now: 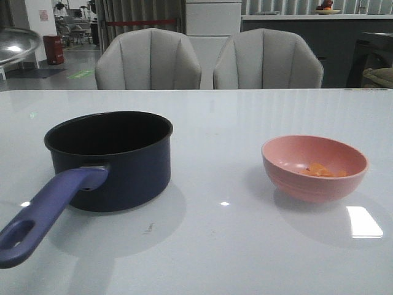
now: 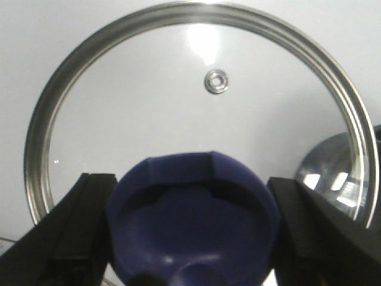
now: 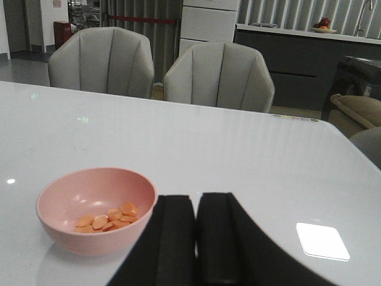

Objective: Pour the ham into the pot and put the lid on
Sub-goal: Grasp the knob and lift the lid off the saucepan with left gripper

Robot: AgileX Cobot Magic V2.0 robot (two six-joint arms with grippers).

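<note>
The dark navy pot (image 1: 126, 175) stands at the table's left, its purple-blue handle (image 1: 46, 212) pointing toward the front. The ham (image 1: 319, 170) lies as small orange cubes in a pink bowl (image 1: 295, 181) at the right; it also shows in the right wrist view (image 3: 107, 218). The glass lid (image 2: 149, 107) with steel rim shows in the left wrist view and at the top left of the front view. My left gripper (image 2: 191, 196) is shut on its blue knob (image 2: 193, 232), one finger against each side. My right gripper (image 3: 196, 199) is shut and empty, held back from the bowl (image 3: 89, 241), well above the table. Neither gripper shows in the front view.
Two grey chairs (image 1: 147, 61) stand behind the table's far edge. A shiny steel vessel (image 2: 333, 173) sits near the lid's rim. A bright light patch (image 1: 363, 221) lies on the white tabletop near the bowl.
</note>
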